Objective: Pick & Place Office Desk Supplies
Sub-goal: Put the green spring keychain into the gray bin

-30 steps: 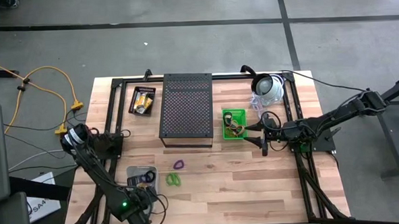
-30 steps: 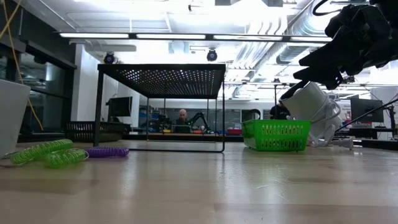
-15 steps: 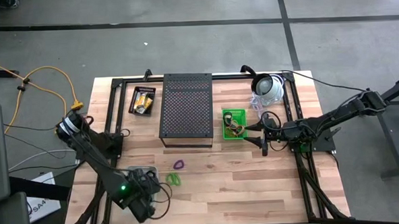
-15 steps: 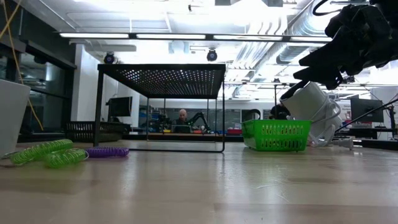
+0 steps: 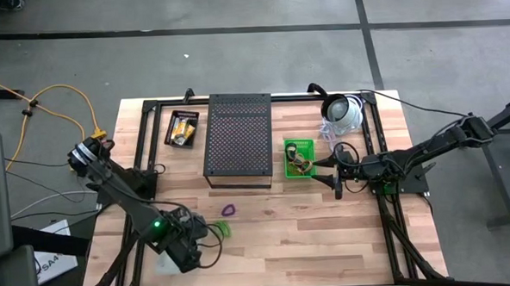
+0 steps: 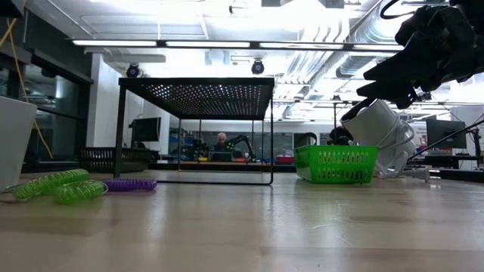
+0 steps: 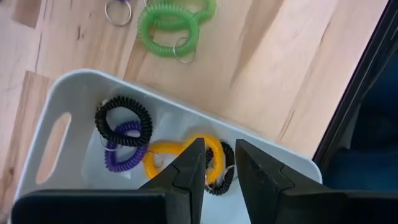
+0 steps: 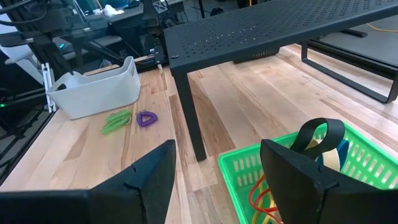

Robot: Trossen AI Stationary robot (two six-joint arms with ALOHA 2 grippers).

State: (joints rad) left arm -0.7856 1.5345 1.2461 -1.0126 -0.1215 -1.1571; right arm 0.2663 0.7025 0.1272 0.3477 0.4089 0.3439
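The coil loops are where the action is: black (image 7: 124,118), purple (image 7: 122,149) and yellow (image 7: 180,155) ones lie inside the white bin (image 7: 56,134) at the near left of the tabletop (image 5: 276,237), while two green loops (image 7: 171,28) and one purple loop (image 5: 227,210) wait just beside it on the wood. Over the last second the left arm has swung its forearm in from the table's corner, and now the left hand (image 7: 214,171) hangs right over the bin, fingers (image 7: 186,177) a narrow gap apart with nothing between them. That reads as a drop just made, or a check of the bin; the loose green pair looks like the next pick. Across the table the right hand (image 5: 336,181) has not budged: it sits beside the green basket (image 5: 289,169), spread wide and empty, with bands and a black loop (image 8: 320,134) showing in that basket. The small black tray (image 5: 184,127) of yellow packets stays untouched at the far side, by the black mesh stand (image 5: 237,135).
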